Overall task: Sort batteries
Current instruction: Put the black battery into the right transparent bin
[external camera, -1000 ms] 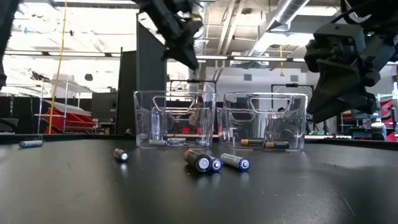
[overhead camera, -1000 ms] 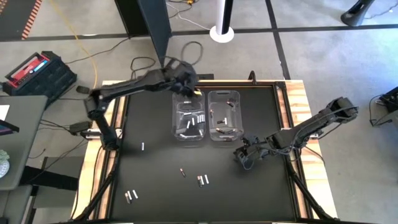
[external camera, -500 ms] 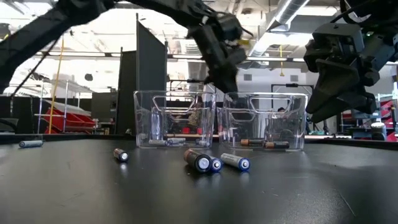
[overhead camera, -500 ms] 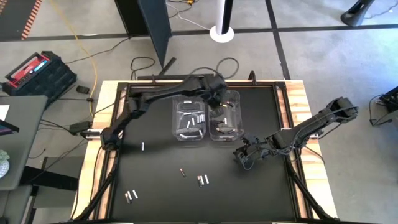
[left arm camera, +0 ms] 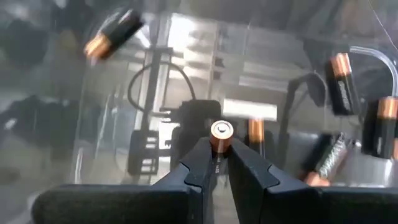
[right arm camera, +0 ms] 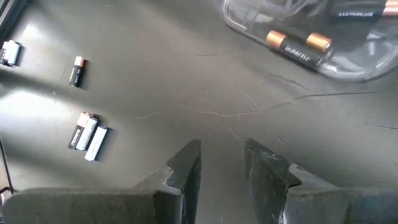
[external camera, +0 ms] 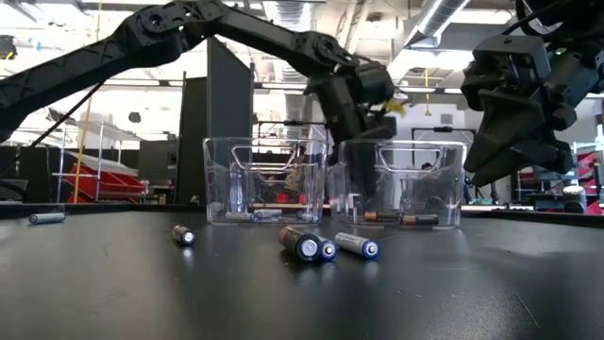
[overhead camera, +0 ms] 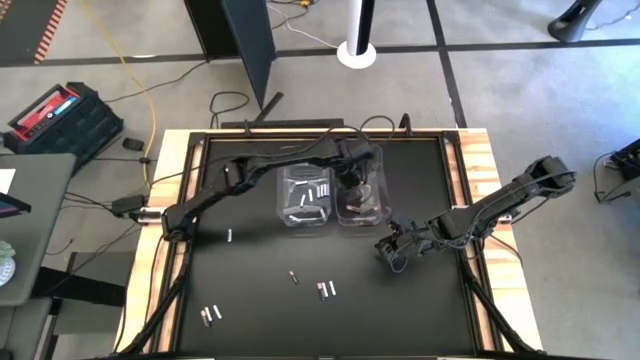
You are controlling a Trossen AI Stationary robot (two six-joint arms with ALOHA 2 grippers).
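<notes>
Two clear bins stand side by side at the table's far middle: the left bin point(overhead camera: 283, 190) holds silvery-white batteries point(overhead camera: 320, 190), the right bin point(overhead camera: 380, 160) dark copper-ended ones point(left arm camera: 341, 84). My left gripper point(overhead camera: 352, 180) reaches down into the right bin point(external camera: 444, 179), shut on a dark copper-ended battery point(left arm camera: 221, 138). My right gripper point(right arm camera: 222, 155) hangs open over bare table near the right bin's near corner, nothing between its fingers. Loose batteries point(overhead camera: 326, 289) lie on the black table nearer the front. My left gripper pinches the battery between its two fingertips point(left arm camera: 198, 158), just behind its copper end point(left arm camera: 221, 142), whose silver cap sticks out past them. The battery lies along the fingers. The fingers slant down from above into the right bin, and the battery is clear of the bin's floor.
More loose batteries lie at the left point(overhead camera: 229, 236), the middle point(overhead camera: 294, 277) and the near left point(overhead camera: 210, 316); in the low view they sit in front of the bins point(external camera: 302, 244). Wooden rails point(overhead camera: 480, 160) edge the table.
My left gripper has swung from above the left bin's far edge toward the table's right and come down into the right bin, tipping steeper as the arm stretched out. My right gripper has kept still.
</notes>
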